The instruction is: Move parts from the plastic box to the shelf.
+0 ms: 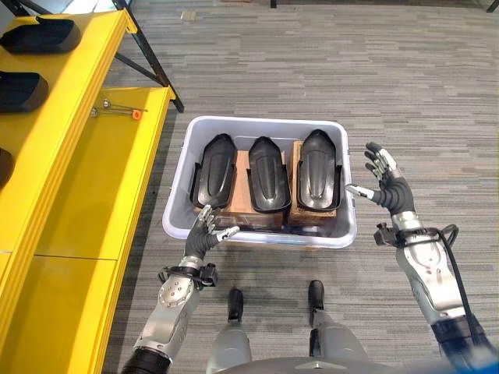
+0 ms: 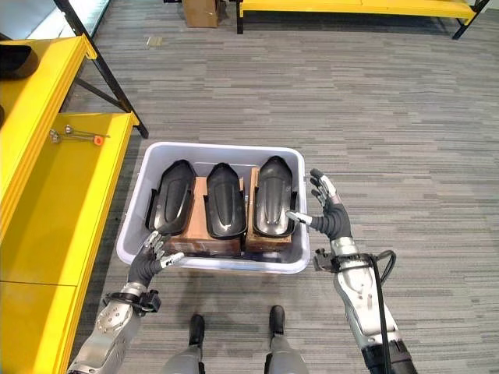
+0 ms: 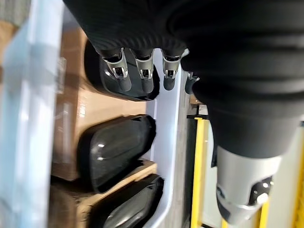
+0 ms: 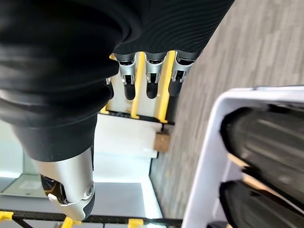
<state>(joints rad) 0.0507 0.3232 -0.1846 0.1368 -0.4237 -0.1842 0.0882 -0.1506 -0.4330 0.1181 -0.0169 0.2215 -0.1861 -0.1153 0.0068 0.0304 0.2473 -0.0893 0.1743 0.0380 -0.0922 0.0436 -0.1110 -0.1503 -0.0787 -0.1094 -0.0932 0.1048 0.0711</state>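
A pale grey plastic box stands on the carpet in front of me. Three glossy black moulded parts lie side by side in it on brown cardboard: left part, middle part, right part. My left hand hovers at the box's near left corner, fingers relaxed and holding nothing. My right hand is raised just outside the box's right wall, fingers spread, thumb pointing toward the rim. The yellow shelf runs along my left side.
Black parts rest on the yellow shelf's upper level. A small metal tool with an orange tip lies on the lower level. A black shelf leg slants behind the box. Another yellow rack stands far back.
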